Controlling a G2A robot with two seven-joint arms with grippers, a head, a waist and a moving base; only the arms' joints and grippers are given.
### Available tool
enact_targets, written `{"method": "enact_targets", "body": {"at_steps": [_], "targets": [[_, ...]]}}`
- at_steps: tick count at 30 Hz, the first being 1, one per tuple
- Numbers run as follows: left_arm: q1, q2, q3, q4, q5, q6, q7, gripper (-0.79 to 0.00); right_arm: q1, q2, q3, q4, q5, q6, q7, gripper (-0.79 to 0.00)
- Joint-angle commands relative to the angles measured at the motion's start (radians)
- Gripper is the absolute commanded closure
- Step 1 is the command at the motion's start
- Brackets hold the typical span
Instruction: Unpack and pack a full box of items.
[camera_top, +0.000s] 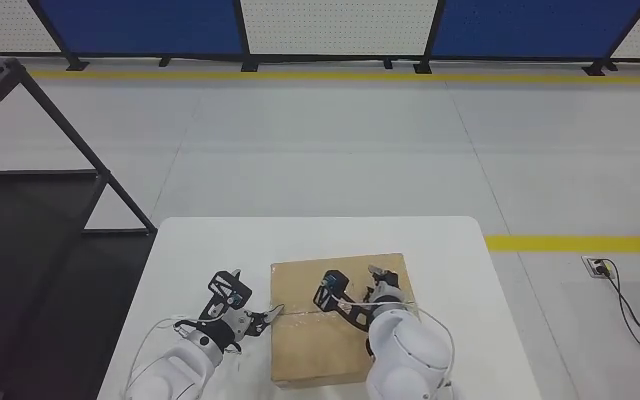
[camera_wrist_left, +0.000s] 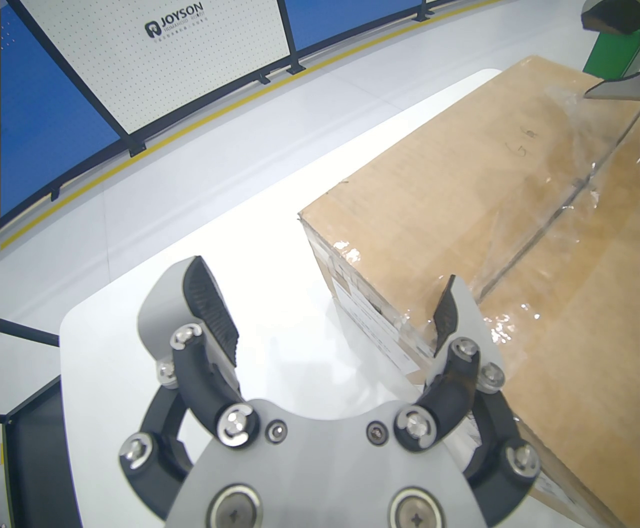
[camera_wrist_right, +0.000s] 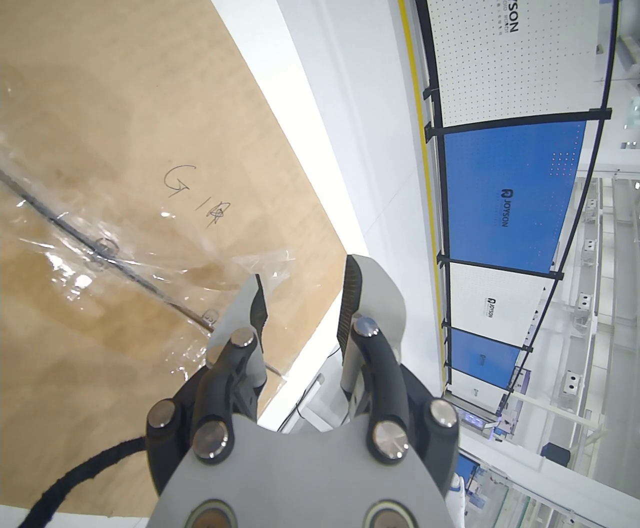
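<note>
A closed cardboard box (camera_top: 340, 320) stands on the white table (camera_top: 200, 250), its top seam (camera_wrist_left: 540, 235) sealed with clear tape. My left gripper (camera_top: 255, 305) sits at the box's left side where the seam ends. It is open (camera_wrist_left: 330, 310), one finger over the box's top edge and the other over the table. My right gripper (camera_top: 388, 282) hovers over the far right part of the box top. It is open (camera_wrist_right: 304, 300) with nothing held, and one finger is near a crumpled, lifted bit of tape (camera_wrist_right: 260, 265) by the seam.
Handwritten marks (camera_wrist_right: 197, 197) are on the box top and a white label (camera_wrist_left: 370, 320) is on its side. Bare table lies left of and behind the box. A black frame (camera_top: 60, 180) stands off the table's left side. Blue and white panels (camera_top: 330, 25) line the far floor.
</note>
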Motion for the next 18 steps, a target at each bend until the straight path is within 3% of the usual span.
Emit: {"method": "enact_targets", "body": {"at_steps": [1,10,13,15,16,18], "targets": [[0.000,0.000,0.000,0.000,0.000,0.000,0.000,-0.785,-0.006,0.001,0.000,-0.005,0.000,-0.017,-0.002,-0.342],[0.000,0.000,0.000,0.000,0.000,0.000,0.000,-0.785,0.001,-0.004,0.003,0.024,0.004,-0.021,0.004,-0.323],[0.000,0.000,0.000,0.000,0.000,0.000,0.000,-0.785,0.018,-0.009,0.002,0.049,0.017,-0.007,0.018,-0.219],[0.000,0.000,0.000,0.000,0.000,0.000,0.000,-0.785,0.028,-0.012,0.003,0.061,0.029,0.004,0.029,-0.049],[0.000,0.000,0.000,0.000,0.000,0.000,0.000,-0.785,0.032,-0.014,0.004,0.066,0.034,0.009,0.034,0.000],[0.000,0.000,0.000,0.000,0.000,0.000,0.000,-0.785,0.037,-0.017,0.005,0.070,0.045,0.019,0.044,0.000]]}}
